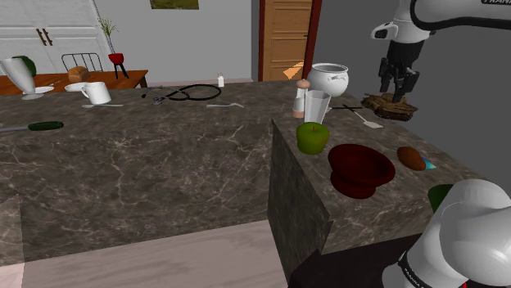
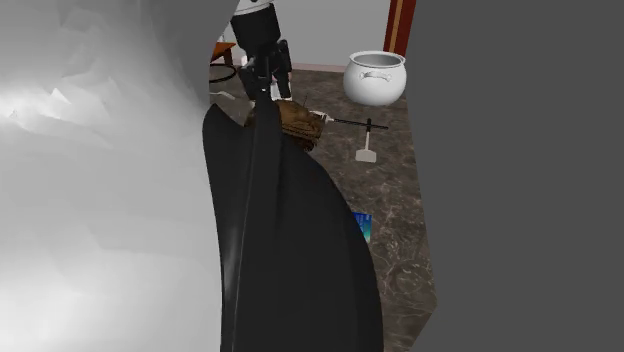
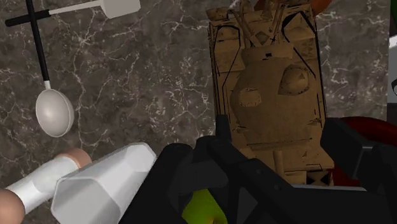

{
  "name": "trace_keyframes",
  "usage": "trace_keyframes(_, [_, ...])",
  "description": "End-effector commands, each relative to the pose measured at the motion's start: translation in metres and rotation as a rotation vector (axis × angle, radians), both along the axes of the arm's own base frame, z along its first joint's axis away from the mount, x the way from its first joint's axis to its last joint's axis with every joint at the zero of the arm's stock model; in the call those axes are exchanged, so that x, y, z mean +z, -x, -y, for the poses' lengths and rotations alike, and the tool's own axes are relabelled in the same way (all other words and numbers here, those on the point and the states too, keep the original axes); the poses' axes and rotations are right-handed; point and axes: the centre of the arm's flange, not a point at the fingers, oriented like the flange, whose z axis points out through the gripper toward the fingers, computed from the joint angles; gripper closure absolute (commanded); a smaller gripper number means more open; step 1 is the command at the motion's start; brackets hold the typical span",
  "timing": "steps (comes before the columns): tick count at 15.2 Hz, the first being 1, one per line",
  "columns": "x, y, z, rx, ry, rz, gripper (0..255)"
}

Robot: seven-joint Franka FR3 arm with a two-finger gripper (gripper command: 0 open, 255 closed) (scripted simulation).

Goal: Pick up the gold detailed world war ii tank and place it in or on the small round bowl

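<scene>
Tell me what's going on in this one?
The Franka's black gripper holds the brown-gold tank in the air above the dark marble counter. Its jaws are closed on either side of the hull, gripping it. The dark red bowl, nearer the stand, holds nothing.

Tight beside the claw [image 1: 398, 92], open toward the bowl
To the shoulder view's left of the claw, a white faceted cup [image 1: 316, 105], a white round pot [image 1: 330, 78] and a black-handled white spatula [image 1: 361, 114] crowd in; bare dark marble counter [image 1: 385, 135] lies between the claw and the dark red round bowl [image 1: 360, 169].
</scene>
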Motion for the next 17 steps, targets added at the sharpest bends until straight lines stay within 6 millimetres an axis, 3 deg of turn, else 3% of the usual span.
trace_keyframes(1, [0.002, 0.010, -0.027, -0.001, 0.001, 0.000, 255])
trace_keyframes(12, [0.014, 0.044, -0.174, -0.001, 0.001, 0.000, 255])
trace_keyframes(17, [-0.012, 0.044, -0.174, -0.001, 0.001, 0.000, 255])
